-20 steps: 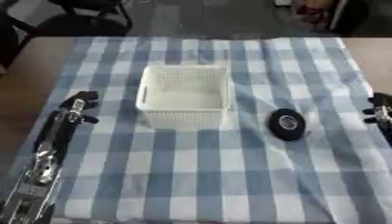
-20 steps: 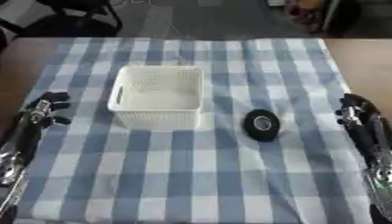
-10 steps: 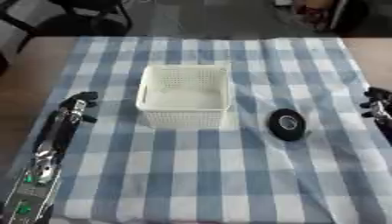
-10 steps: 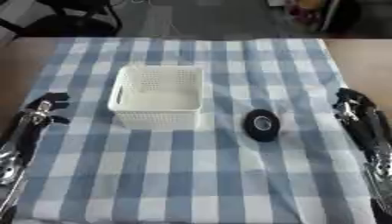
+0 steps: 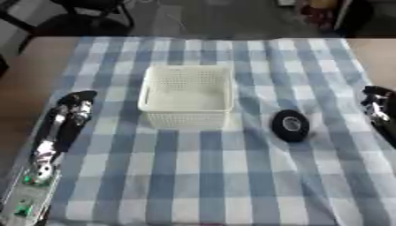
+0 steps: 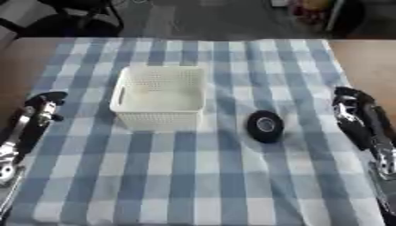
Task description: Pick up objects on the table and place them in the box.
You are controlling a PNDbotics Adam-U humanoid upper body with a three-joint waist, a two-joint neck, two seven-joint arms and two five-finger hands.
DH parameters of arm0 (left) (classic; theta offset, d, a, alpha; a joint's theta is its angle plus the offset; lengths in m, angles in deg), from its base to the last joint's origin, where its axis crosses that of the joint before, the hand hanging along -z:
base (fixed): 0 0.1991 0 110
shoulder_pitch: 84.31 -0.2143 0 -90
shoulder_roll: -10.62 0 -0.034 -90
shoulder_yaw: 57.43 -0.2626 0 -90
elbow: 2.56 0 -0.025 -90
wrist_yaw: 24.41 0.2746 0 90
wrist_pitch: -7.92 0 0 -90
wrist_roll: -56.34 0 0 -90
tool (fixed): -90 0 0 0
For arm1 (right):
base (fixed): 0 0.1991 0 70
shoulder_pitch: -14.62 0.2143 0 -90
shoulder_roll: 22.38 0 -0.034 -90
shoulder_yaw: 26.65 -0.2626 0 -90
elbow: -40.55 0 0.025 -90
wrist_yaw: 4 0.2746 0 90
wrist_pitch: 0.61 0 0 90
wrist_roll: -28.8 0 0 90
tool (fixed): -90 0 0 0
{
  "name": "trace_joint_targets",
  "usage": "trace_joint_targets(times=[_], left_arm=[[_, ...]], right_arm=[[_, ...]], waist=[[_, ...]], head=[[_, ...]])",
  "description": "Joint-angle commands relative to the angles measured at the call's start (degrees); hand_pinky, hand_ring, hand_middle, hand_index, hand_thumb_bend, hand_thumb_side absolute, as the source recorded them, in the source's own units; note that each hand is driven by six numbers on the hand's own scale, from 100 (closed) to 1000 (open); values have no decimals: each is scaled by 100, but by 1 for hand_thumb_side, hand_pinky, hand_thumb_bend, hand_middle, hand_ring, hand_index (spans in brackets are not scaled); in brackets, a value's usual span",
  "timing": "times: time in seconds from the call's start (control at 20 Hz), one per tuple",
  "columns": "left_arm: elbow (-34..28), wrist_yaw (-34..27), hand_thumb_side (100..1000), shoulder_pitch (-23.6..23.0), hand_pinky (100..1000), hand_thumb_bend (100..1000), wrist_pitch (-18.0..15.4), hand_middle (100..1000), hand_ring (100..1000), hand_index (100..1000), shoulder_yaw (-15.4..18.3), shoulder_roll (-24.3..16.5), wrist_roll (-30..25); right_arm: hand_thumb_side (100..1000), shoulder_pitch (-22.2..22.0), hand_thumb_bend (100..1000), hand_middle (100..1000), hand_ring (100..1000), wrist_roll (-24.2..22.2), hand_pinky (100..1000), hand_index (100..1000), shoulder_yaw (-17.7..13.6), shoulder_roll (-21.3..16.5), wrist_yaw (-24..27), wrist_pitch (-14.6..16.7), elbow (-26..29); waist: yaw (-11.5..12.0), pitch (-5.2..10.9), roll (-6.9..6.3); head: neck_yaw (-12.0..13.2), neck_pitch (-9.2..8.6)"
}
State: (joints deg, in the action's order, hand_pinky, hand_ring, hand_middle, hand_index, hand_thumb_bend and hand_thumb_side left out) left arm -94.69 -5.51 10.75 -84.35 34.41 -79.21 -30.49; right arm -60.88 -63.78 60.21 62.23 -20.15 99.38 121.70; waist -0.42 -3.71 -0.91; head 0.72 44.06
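A blue-and-white checked cloth covers the table, with a white perforated box standing near its middle. Just right of the box, apart from it, a black round object lies on the cloth. The left robot hand and right robot hand hover at the cloth's side edges holding nothing; whether their fingers are released or clenched I cannot tell.

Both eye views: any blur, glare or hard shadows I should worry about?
Left eye view: soft all over, the basket mesh smeared; no glare; the black disc casts only a faint shadow. Right eye view: same softness, even light, the right hand a dark blur by the cloth edge.
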Motion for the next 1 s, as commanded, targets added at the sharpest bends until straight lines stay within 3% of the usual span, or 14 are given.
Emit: trace_joint_targets(times=[0.05,0.2,0.4,0.55,1.0], left_arm=[[-116,20,1000,16,617,324,1,783,771,828,44,-69,-2],[-108,13,1000,18,617,319,-5,782,771,828,32,-66,-19],[-96,5,1000,19,617,316,-15,782,771,828,20,-64,-41],[-87,-5,1000,21,617,314,-20,782,771,828,14,-62,-51],[-65,-9,1000,27,618,313,-31,782,772,828,-7,-54,-95]], right_arm=[[731,161,100,799,749,-124,692,837,60,-310,-181,45,122],[757,320,149,829,788,-379,747,837,190,-497,-482,146,92],[805,601,267,886,867,-827,900,825,390,-761,-845,359,5],[819,785,305,917,919,-1064,992,810,495,-894,-1001,511,-61],[827,1206,345,937,955,-1394,1000,801,752,-1022,-1235,758,-336]], waist=[[14,60,17],[30,66,22],[55,72,31],[71,73,37],[108,72,53]], head=[[-27,6],[-37,6],[-50,6],[-56,6],[-82,6]])
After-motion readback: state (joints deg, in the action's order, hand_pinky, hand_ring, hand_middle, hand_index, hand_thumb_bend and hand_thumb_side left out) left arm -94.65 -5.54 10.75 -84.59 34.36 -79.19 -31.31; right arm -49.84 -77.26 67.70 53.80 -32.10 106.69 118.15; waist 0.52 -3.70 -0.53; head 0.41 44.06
